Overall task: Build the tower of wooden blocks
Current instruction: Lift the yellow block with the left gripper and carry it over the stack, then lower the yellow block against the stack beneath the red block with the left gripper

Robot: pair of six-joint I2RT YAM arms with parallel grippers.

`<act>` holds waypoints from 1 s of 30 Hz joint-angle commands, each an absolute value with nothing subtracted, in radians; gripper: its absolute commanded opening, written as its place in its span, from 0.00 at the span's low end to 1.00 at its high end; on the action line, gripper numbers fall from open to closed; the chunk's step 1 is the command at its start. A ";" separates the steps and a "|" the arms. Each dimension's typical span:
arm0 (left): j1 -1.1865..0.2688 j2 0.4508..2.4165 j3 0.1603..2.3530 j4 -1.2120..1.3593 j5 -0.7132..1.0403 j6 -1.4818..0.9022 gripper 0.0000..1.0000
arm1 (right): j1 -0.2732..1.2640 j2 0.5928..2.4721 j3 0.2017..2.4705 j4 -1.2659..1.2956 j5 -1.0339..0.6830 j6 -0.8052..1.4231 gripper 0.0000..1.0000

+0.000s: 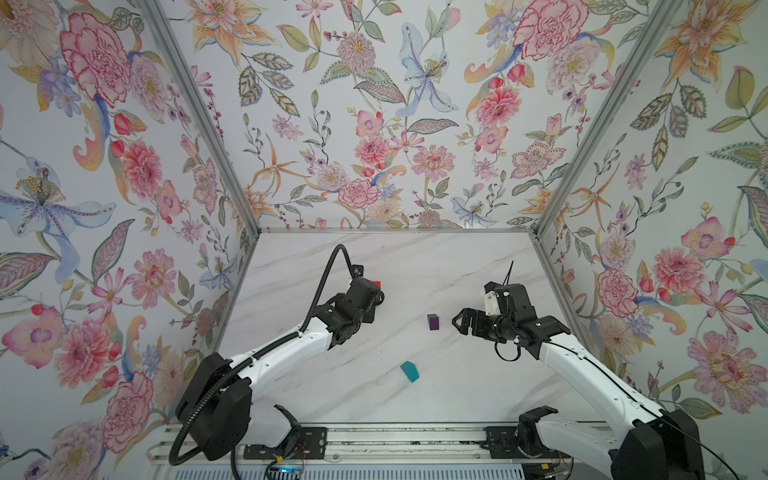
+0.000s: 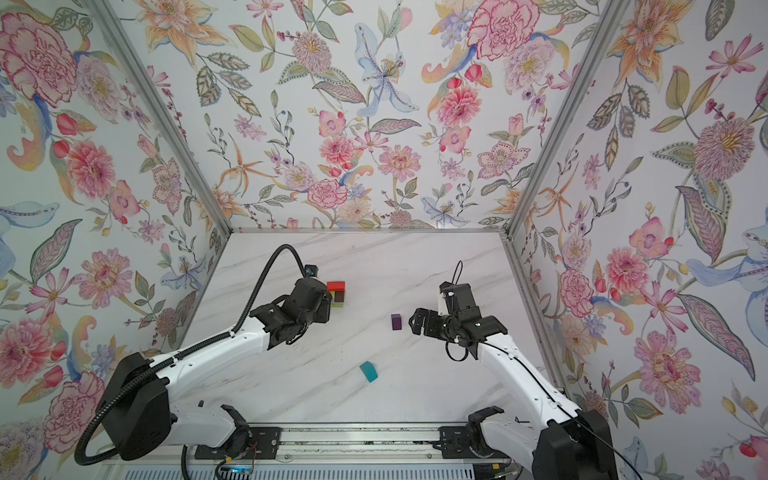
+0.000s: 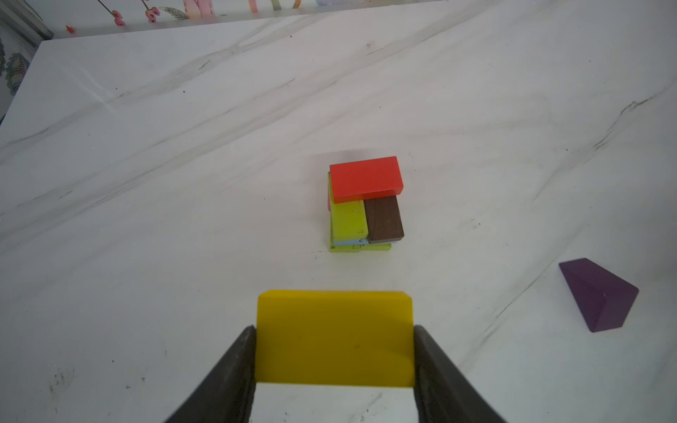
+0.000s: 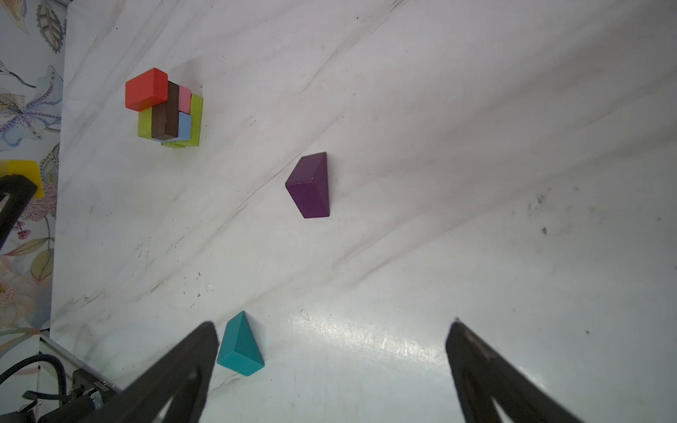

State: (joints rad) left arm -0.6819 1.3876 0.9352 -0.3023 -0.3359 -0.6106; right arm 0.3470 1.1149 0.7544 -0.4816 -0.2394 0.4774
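The tower (image 3: 366, 205) stands on the marble table: lime green blocks at the bottom, light blue and pink above, then lime green and brown, with one red block (image 2: 336, 286) on top over the far half. In a top view my left arm hides most of it. My left gripper (image 3: 334, 329) is shut on a yellow block (image 3: 335, 338), held above the table short of the tower. A purple block (image 1: 433, 321) stands on edge at the table's middle. My right gripper (image 1: 456, 323) hangs open and empty just right of it. A teal block (image 1: 409, 371) lies nearer the front.
Floral walls with metal corner posts (image 1: 540, 232) close in the table on three sides. A metal rail (image 1: 395, 440) carrying both arm bases runs along the front edge. The left arm's black cable (image 1: 328, 266) loops up above its wrist.
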 commanded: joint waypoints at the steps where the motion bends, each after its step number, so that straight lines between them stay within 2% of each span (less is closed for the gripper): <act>1: -0.649 1.426 0.930 -0.244 -0.281 -0.618 0.60 | 0.354 1.130 0.784 -0.476 -0.231 0.456 0.99; 11: -0.622 1.615 0.993 -0.206 -0.273 -0.627 0.59 | 0.352 1.149 0.784 -0.470 -0.221 0.446 0.99; 30: -0.622 1.774 1.151 -0.260 -0.295 -0.625 0.60 | 0.320 1.173 0.773 -0.459 -0.240 0.410 0.99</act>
State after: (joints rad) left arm -0.6327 1.7535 1.1156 -0.2317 -0.2695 -0.6147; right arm 0.3283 1.1633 0.7597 -0.4744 -0.2325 0.4332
